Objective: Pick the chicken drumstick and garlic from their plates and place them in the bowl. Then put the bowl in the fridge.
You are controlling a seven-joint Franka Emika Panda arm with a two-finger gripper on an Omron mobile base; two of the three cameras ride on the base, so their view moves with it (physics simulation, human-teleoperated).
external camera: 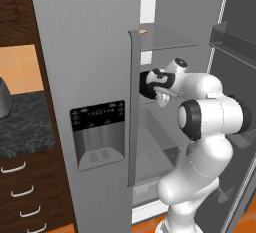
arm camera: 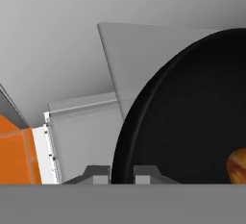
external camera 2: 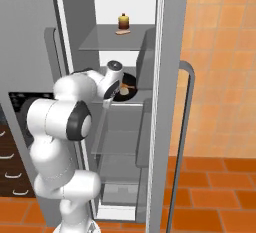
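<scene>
- My claw (arm camera: 120, 172) is pinched shut on the rim of the bowl (arm camera: 192, 122), one tip either side of the wall at the hand view's 6 o'clock.
- The bowl is inside the open fridge (external camera: 85, 52), at the middle glass shelf (external camera 2: 122, 99); I cannot tell whether it is resting on the glass or just above it.
- Handling, as I judge it: the bowl is stiff and glossy, so slippery under a thin rim pinch. With food inside it hangs off-centre and could tip, so I would keep it level and grip deep on the wall.
- The drumstick (arm camera: 238, 165) sits at the hand view's 3 to 4 o'clock inside the bowl.
- The right base view adds a pale lump in the bowl, probably the garlic (external camera 2: 123, 91), plus a small jar (external camera 2: 123, 21) on the upper shelf at 12 o'clock.
- The left base view has the door hiding the bowl, but shows the dispenser (external camera: 98, 134) and the worktop (external camera: 22, 122) at 9 o'clock.
</scene>
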